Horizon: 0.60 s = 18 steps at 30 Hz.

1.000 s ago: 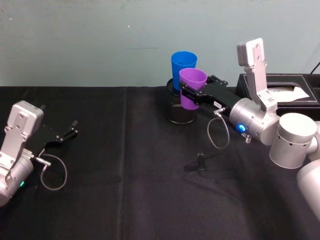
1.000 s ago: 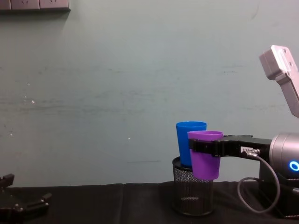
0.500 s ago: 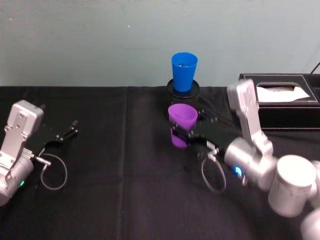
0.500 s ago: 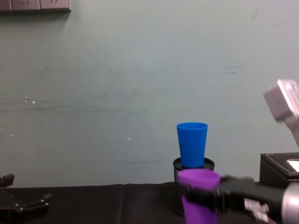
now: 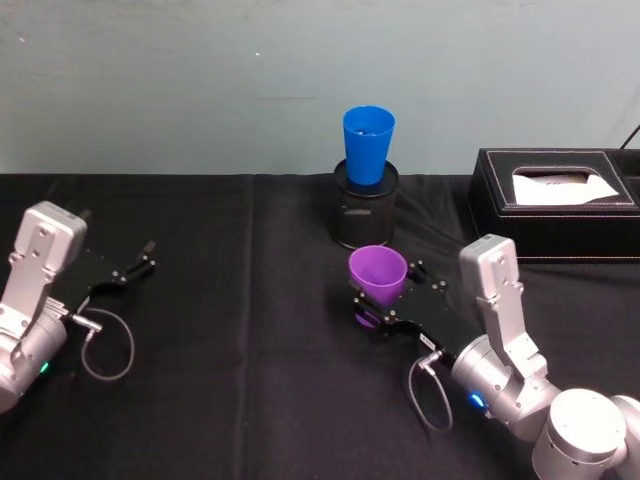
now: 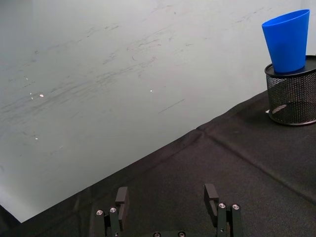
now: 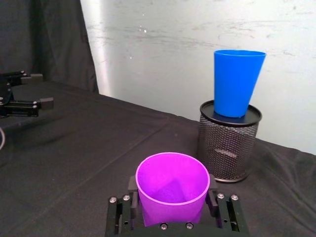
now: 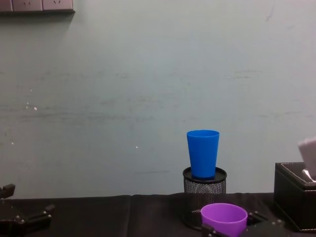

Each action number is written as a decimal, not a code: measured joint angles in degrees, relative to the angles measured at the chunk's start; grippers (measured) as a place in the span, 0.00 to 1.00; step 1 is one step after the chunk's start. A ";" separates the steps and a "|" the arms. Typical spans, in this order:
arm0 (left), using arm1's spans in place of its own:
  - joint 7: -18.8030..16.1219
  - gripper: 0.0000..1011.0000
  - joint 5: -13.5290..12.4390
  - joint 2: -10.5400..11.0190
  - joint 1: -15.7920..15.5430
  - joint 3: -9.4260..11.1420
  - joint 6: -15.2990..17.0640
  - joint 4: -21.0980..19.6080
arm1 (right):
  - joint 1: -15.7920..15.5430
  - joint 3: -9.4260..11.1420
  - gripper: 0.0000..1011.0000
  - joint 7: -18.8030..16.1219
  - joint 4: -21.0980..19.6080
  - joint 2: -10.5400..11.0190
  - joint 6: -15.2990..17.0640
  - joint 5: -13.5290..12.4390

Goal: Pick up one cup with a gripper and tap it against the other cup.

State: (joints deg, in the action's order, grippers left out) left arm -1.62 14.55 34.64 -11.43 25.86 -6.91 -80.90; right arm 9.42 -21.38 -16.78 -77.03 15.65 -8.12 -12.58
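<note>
Right gripper (image 5: pixel 388 306), opening around the upright purple cup (image 5: pixel 378 277) at lower centre, stood well below the blue cup (image 5: pixel 367 144) at upper centre.

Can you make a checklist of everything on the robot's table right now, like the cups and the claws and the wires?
Surface: black cloth table, creased.
Job's things: purple cup upright on the cloth; blue cup upright on the black mesh pen holder, apart from the purple cup.
Clutter: black tissue box at the far right, white tissue showing.
Grippers: right gripper opening around the purple cup, in front of the holder; left gripper open, holding nothing, parked at the left.
Cables: grey cable loop by the left wrist; another grey loop by the right wrist.
Surroundings: pale scuffed wall, wall sockets at its top left.
</note>
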 joint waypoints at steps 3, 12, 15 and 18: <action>0.00 0.99 0.00 0.00 0.00 0.00 0.00 0.00 | -0.25 0.56 0.84 -0.33 -0.46 -0.12 -0.15 -0.04; 0.00 0.99 0.00 0.00 0.00 0.00 0.00 0.00 | -2.13 3.63 0.99 0.66 -7.12 0.08 4.25 -0.43; 0.00 0.99 0.00 0.00 0.00 0.00 0.00 0.00 | -2.53 5.21 0.99 3.56 -9.25 -0.20 7.09 0.43; 0.00 0.99 0.00 0.00 0.00 0.00 0.00 0.00 | -2.70 6.88 0.99 7.04 -10.16 -0.91 9.52 1.76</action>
State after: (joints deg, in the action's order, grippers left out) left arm -1.62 14.55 34.64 -11.43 25.86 -6.91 -80.90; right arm 6.72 -14.50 -9.74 -87.19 14.74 1.39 -10.82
